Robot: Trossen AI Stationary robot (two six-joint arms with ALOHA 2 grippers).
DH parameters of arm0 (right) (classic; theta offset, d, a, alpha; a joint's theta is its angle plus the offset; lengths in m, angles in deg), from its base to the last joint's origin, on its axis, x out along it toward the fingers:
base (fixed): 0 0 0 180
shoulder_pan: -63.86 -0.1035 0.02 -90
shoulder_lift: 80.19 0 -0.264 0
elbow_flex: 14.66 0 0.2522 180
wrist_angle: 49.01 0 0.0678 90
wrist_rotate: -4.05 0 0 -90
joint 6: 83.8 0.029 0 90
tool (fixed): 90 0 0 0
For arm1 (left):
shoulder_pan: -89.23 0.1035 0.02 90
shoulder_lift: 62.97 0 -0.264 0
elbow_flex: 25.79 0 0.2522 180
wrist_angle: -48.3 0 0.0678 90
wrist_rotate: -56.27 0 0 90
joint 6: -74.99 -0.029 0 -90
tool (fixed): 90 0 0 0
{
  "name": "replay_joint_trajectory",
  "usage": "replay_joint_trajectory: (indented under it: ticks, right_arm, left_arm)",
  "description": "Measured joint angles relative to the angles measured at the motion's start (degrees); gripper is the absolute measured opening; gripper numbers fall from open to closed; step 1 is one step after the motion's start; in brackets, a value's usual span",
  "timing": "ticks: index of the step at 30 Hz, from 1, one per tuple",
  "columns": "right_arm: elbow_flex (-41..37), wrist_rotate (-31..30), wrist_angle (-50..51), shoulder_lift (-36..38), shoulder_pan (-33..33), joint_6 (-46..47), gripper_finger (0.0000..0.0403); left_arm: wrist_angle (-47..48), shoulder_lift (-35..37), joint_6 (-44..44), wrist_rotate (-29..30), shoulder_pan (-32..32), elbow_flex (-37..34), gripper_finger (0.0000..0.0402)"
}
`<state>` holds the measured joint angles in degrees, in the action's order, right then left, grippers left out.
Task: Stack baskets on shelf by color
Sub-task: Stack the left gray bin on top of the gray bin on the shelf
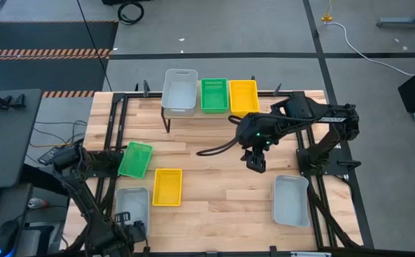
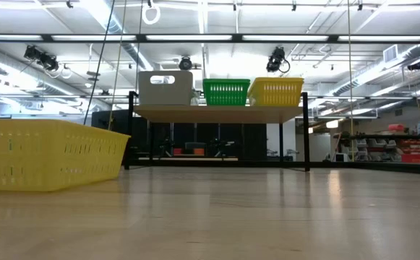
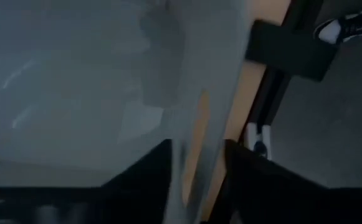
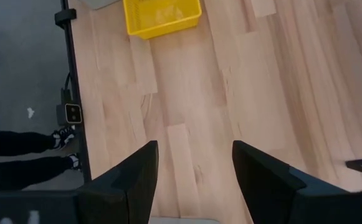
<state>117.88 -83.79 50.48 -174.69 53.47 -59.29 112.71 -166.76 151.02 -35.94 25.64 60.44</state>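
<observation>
The left gripper (image 1: 130, 223) is down at the near left corner of the large wooden tabletop (image 1: 221, 178), its two dark fingers (image 3: 152, 168) set on either side of the side wall of a light grey shallow plastic basket (image 1: 131, 203); the wall runs between them, though whether they press it cannot be told. This grey basket lies along the table's near edge, at its left end. Just beside it, toward the table's middle, rests a yellow perforated plastic basket (image 1: 167, 186), and just beyond the grey one a green perforated basket (image 1: 136, 158) lies tilted at the left edge.

The right gripper (image 1: 256, 161) hangs over bare wood right of the table's centre, its fingers (image 4: 137, 177) spread apart with nothing between them; its wrist view looks across the planks to the yellow basket (image 4: 162, 15). Near the table's near right corner lies another light grey basket (image 1: 291, 200), well apart from the gripper.

Along the far edge stands the small low shelf (image 2: 220, 113) with a light wooden plank top and thin black metal legs. On it sit, in a row left to right, a light grey basket stack (image 1: 180, 91), a green basket stack (image 1: 214, 95) and a yellow basket stack (image 1: 243, 96), each just beside the next.

A person's dark shoes and legs (image 4: 25, 149) show on the floor beside the table.
</observation>
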Motion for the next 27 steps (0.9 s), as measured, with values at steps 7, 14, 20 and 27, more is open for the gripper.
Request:
replay_joint_trajectory:
  ticks: [7, 14, 20, 27]
  right_arm:
    - [0.0, 0.0, 0.0, 0.0, 0.0, 0.0, 0.0211]
    - [0.0, -0.2, 0.0, 0.0, 0.0, -0.5, 0.0211]
    - [0.0, -1.3, 0.0, 0.0, 0.0, -0.8, 0.0211]
    - [0.0, -1.1, 0.1, 0.0, 0.0, -2.3, 0.0211]
  left_arm:
    - [-1.5, 0.2, 0.3, -0.6, 1.4, 0.0, 0.001]
    - [6.7, 0.3, -3.1, -2.1, 3.4, 7.3, 0.0004]
    - [18.7, 0.3, -6.5, 0.0, 6.2, 18.1, 0.0002]
    - [38.8, 0.4, -9.2, 8.9, 9.7, 35.3, 0.0001]
